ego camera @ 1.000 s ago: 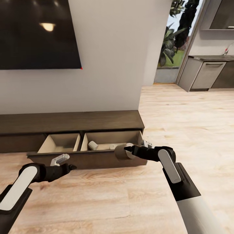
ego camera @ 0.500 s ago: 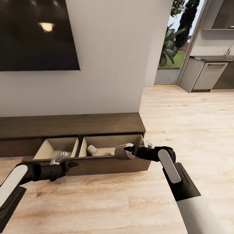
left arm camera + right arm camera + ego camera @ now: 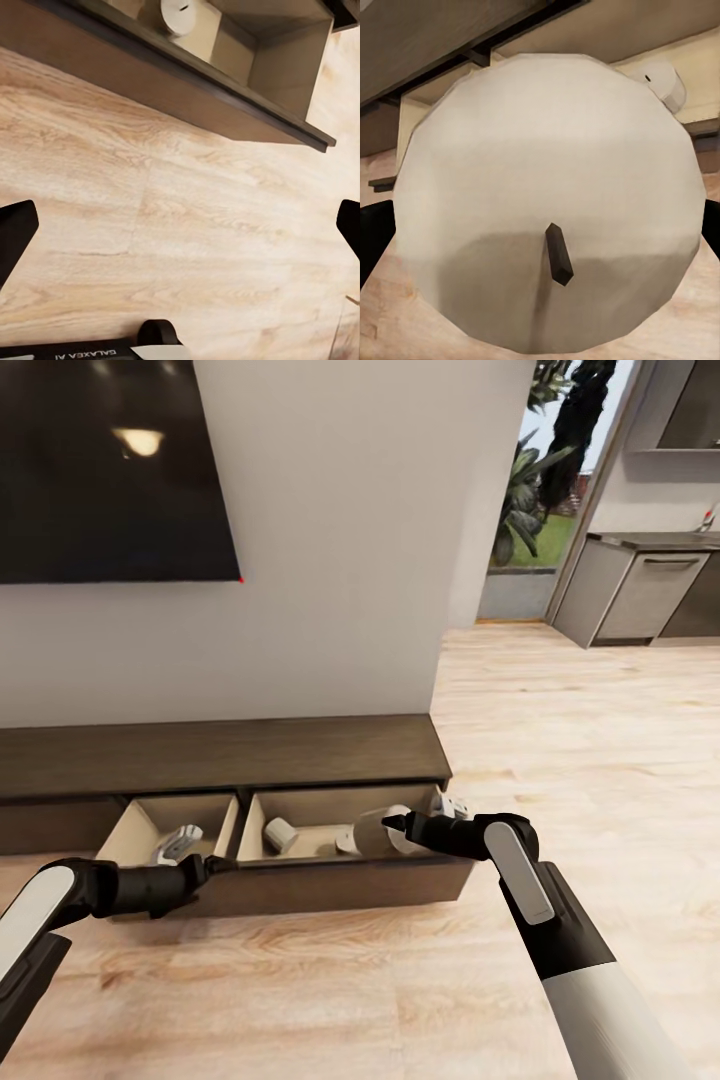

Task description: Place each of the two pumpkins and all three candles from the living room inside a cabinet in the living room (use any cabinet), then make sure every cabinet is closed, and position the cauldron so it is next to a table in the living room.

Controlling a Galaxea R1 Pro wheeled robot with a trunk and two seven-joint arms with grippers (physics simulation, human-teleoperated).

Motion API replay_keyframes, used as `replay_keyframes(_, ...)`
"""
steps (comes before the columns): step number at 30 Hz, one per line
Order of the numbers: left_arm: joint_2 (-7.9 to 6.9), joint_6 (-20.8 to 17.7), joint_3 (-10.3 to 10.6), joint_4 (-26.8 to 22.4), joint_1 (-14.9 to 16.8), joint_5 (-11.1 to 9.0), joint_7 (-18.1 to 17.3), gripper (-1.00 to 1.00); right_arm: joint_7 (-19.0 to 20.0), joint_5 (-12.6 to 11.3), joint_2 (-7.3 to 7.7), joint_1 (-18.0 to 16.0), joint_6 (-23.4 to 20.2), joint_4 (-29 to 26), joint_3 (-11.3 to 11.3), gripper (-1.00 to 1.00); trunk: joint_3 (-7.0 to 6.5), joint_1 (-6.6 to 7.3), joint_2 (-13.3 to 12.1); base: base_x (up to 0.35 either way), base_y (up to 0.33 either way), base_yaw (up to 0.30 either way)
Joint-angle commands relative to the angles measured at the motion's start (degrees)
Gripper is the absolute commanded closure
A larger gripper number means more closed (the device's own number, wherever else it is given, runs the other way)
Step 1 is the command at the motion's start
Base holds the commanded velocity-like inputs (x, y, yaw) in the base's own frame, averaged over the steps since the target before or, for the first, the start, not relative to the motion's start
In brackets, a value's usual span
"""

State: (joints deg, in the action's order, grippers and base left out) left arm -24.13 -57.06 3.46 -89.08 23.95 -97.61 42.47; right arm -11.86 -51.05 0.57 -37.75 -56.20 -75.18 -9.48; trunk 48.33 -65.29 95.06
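The right end effector is closed on a pale grey candle, holding it on its side over the open right-hand drawer of the cabinet, just above the drawer's front panel; in the right wrist view the candle's round end face with its short dark wick looms close, the end effector's black fingertips showing at either edge. Two more candles lie inside that same drawer: one on its side toward the drawer's left end, and another just beside the held one, partly hidden behind it. The left wrist view catches a round pale candle end in the drawer's pale wood interior. The left end effector sits at the front edge of the open left-hand drawer, near the divider between the two compartments; its fingers stand wide apart in the left wrist view with nothing between them, above the light wood plank floor. The cabinet is long, low and dark brown, standing against a pale grey wall beneath a black wall-mounted TV. To the right the floor runs on toward grey kitchen units and a doorway with green plants beyond it.
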Motion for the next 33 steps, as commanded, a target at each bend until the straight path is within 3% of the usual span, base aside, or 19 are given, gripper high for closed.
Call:
replay_keyframes(1, -0.04, 0.0, 0.1, 0.0, 0.0, -0.6, 0.6, -1.00, -0.6, -0.7, 0.05, 0.0, -0.1, -0.1, -0.1, 1.00, 0.05, -0.01, 0.0, 0.176, 0.000, 0.000)
replay_keyframes(25, -0.04, 0.0, 0.1, 0.1, 0.0, -0.6, 0.7, -1.00, -1.4, 0.0, -0.15, 0.0, 0.0, 1.6, -0.3, 1.00, 0.05, -0.01, 0.0, 0.283, 0.000, 0.000)
replay_keyframes(30, -0.04, 0.0, 0.1, 0.2, 0.0, -0.6, 0.7, -1.00, -2.5, 1.8, -0.42, 0.0, 0.0, 5.5, -0.4, 1.00, 0.05, -0.01, 0.0, 0.176, 0.000, 0.000)
replay_keyframes(33, -0.04, 0.0, 0.2, 0.2, 0.0, -0.5, 0.7, -1.00, -5.7, 4.2, -0.47, 0.0, 0.0, 7.8, -0.4, 1.00, 0.05, -0.01, 0.0, 0.030, 0.000, 0.000)
